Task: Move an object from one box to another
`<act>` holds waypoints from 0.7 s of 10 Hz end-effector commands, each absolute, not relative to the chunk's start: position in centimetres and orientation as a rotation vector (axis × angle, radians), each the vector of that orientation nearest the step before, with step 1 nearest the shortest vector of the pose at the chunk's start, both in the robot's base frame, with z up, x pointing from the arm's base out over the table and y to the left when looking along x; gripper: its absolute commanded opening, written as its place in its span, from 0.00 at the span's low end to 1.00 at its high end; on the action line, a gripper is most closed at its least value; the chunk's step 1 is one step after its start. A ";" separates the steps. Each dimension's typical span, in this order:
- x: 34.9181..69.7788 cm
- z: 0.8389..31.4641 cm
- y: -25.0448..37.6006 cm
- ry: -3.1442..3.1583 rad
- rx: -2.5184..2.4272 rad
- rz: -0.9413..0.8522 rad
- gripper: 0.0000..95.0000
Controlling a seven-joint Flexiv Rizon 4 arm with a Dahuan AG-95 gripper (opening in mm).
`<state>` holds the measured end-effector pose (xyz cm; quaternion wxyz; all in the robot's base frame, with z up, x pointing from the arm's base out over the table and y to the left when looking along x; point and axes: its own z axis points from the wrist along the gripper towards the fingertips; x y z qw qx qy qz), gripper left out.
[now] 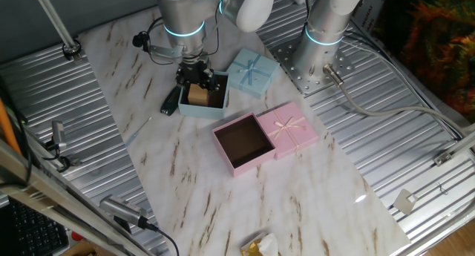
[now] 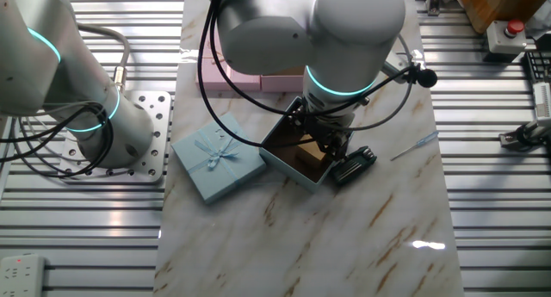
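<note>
tan block (image 1: 197, 95) in blue box (image 1: 194, 109), directly under gripper (image 1: 194, 81)

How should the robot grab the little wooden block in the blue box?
Probably from straight above, pinching two opposite flat sides of the wooden block. It sits low inside the light-blue box, whose walls block any sideways reach. The gripper hangs right above it.

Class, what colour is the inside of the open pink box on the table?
Dark brown. The pink box shows its interior best in the fixed view looking down from the table's front.
</note>
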<state>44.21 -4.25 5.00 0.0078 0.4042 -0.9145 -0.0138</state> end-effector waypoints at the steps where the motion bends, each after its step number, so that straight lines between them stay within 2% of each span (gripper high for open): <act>1: 44.2 5.0 -4.2 -2.859 1.263 -0.048 0.80; 5: 44.2 5.0 -4.2 -2.864 1.254 -0.044 0.80; 6: 44.2 5.0 -4.2 -2.867 1.252 -0.037 0.60; 7: 44.2 5.0 -4.2 -2.874 1.247 -0.021 0.20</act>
